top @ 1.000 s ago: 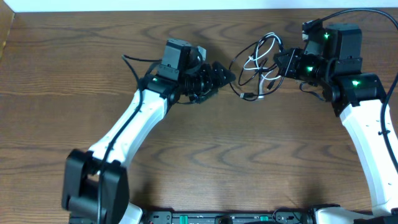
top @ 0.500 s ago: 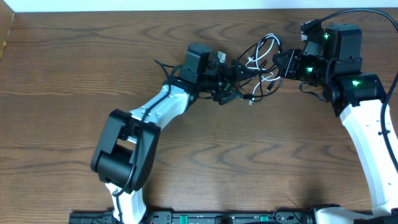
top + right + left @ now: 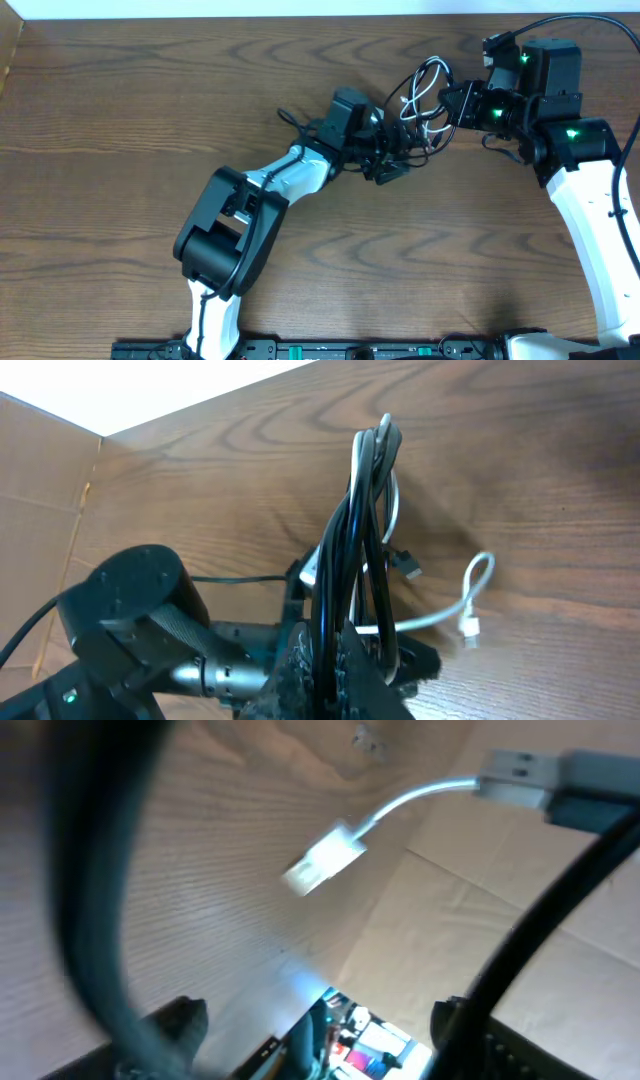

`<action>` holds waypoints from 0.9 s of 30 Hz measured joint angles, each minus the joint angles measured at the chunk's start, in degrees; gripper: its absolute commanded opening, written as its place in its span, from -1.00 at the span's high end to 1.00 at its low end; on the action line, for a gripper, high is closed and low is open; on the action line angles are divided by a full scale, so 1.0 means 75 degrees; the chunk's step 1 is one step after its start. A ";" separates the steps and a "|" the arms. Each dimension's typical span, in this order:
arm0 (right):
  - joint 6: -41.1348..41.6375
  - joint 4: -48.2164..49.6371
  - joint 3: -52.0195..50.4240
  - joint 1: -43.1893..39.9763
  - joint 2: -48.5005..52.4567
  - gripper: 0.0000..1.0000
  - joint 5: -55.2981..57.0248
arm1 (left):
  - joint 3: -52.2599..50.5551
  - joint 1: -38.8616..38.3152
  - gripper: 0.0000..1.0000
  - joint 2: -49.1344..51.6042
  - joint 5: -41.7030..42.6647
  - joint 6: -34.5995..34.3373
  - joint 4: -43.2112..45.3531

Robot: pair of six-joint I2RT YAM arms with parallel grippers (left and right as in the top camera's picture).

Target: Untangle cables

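Left tool (image 3: 402, 156): advanced since the earlier frame, now in among the loops just beside right tool (image 3: 452, 103); fingers apart. Right tool: unmoved, clamped on bundled black cable (image 3: 350, 530) and white cable (image 3: 472, 595), which hang from it in the air above the tabletop (image 3: 120, 120).

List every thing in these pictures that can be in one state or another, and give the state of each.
black cable, coiled in loops, bunched with the white one, held at one side.
white cable, tangled through the black loops, one plug end free.
right gripper, shut on the bunched loops of black cable.
left gripper, jaws apart, at the lower loops, holding nothing that shows.
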 measured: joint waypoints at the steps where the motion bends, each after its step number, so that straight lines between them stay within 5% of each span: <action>1: -0.0038 -0.0073 0.0000 0.0000 0.0000 0.98 0.0012 | 0.0000 -0.0041 0.83 0.0000 -0.0090 0.0038 0.0000; 12: -0.0344 -0.1309 -0.0003 -0.0041 0.0044 0.98 0.1463 | -0.0012 0.0740 0.85 -0.0242 -0.0475 0.1542 -0.1017; 21: -0.0915 -0.1524 -0.0003 -0.0326 0.0216 0.98 0.2626 | 0.0000 0.2197 0.85 -0.2818 -0.1448 0.3174 -0.3585; 27: -0.1993 -0.1381 -0.0003 -0.0329 0.0294 0.98 0.2419 | 0.0000 0.3194 0.85 -0.3856 -0.1853 0.3774 -0.4246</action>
